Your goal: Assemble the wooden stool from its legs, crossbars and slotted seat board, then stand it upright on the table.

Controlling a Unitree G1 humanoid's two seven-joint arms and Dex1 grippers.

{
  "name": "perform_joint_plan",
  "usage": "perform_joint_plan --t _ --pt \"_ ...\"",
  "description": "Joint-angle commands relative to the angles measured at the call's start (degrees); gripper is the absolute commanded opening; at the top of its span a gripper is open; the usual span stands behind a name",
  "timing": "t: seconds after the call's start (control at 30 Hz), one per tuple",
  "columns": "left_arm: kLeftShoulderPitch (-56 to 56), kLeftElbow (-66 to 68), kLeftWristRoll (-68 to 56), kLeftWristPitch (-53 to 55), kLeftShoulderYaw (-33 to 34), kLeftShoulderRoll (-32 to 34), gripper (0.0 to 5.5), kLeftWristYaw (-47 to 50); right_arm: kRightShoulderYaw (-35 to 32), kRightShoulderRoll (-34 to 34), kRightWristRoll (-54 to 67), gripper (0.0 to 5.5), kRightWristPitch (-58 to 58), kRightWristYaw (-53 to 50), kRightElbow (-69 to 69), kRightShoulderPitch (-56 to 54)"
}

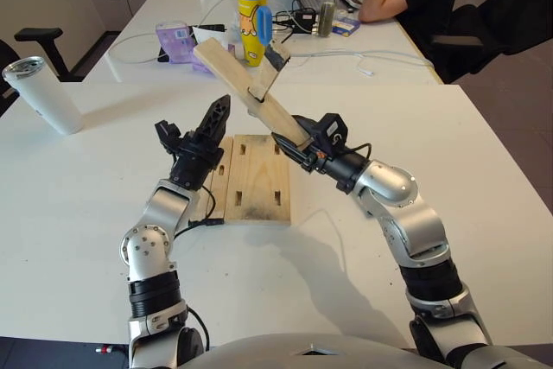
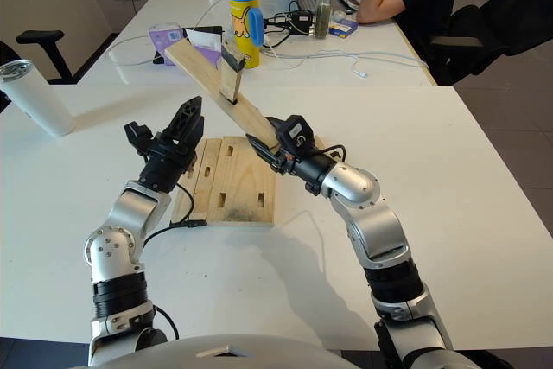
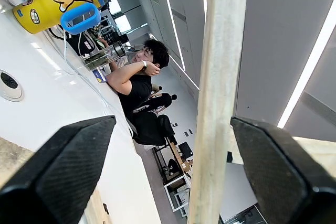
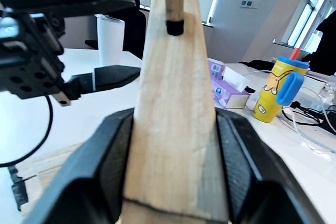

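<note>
- The board is lying flat on the worktop, slots facing up.
- The right pincer is hovering over the board's far right corner. It is clamping the lower end of a leg, one finger on each side.
- The leg is slanting up and away from the board toward the far left, clear of the worktop.
- A crossbar is sitting in a slot about midway along the leg and sticking out of it.
- The left pincer is hanging over the board's far left corner with its fingers spread wide and gripping nothing. One fingertip is just beside the leg.
- A white tumbler is standing well left of the board with its lid on, so its contents are hidden.
- Beyond the board, on the next worktop, a yellow cup is holding a red straw.
- Left of the cup, a purple pack is showing a white tissue.
- A bottle is standing far right of the cup; I cannot tell what is in it.
</note>
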Motion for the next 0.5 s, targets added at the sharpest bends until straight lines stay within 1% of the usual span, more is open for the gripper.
perform_joint_plan --t 0.03,0.3,0.43,0.47,0.5 --pt "-1.98 -2.16 -2.92 -0.56 0.64 0.42 4.06 1.0 0.04 -1.3 2.17 2.15 1.63 2.37 -1.76 1.39" --pt "-3.01 -2.86 -4.64 -1.15 0.93 2.11 4.06 1.59 2.17 -3.47 0.74 2.15 0.38 4.73 -2.77 3.07" --pt "-2.9 -2.63 -4.25 -1.41 0.55 2.88 3.61 1.22 1.85 -3.95 0.91 2.15 0.1 5.28 -2.26 2.77" --pt "-2.89 -2.59 -4.21 -1.49 0.52 3.03 3.38 1.14 1.72 -4.02 0.91 2.15 0.04 5.36 -2.1 2.62" --pt "-2.9 -2.54 -4.19 -1.57 0.52 3.18 3.28 1.05 1.62 -4.1 0.93 2.15 -0.01 5.44 -1.97 2.51"
